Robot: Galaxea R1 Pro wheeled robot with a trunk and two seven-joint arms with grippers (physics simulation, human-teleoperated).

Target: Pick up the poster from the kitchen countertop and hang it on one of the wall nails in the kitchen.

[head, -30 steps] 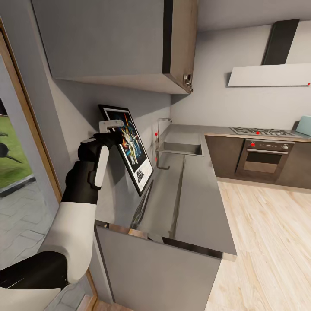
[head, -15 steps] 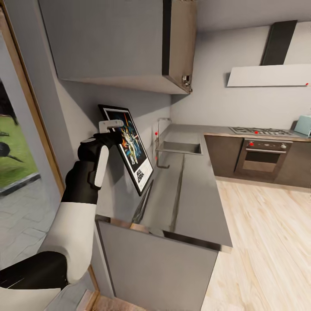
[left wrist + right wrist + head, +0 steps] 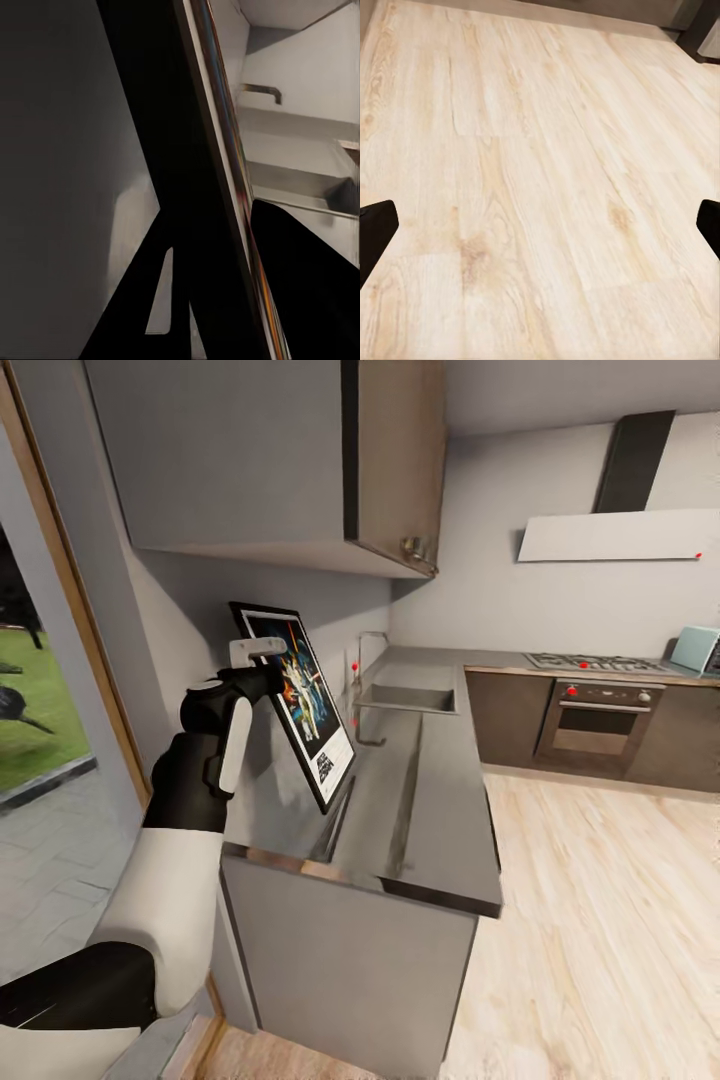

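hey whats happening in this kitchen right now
A two-armed robot is working at the kitchen countertop. Its left gripper is clamped on the left edge of the framed Star Wars poster, which is tilted above the glossy slab near the wall, below a wall cabinet. A sink and tap sit further along the counter. The right gripper is open over bare wooden floor. The poster is not hung on a nail yet.

Even, soft light fills the kitchen, with daylight at the doorway on the left. The kitchen countertop [image 3: 440, 800] shines mirror-like with reflections. The left wrist view is dim, blurred and heavily shadowed.
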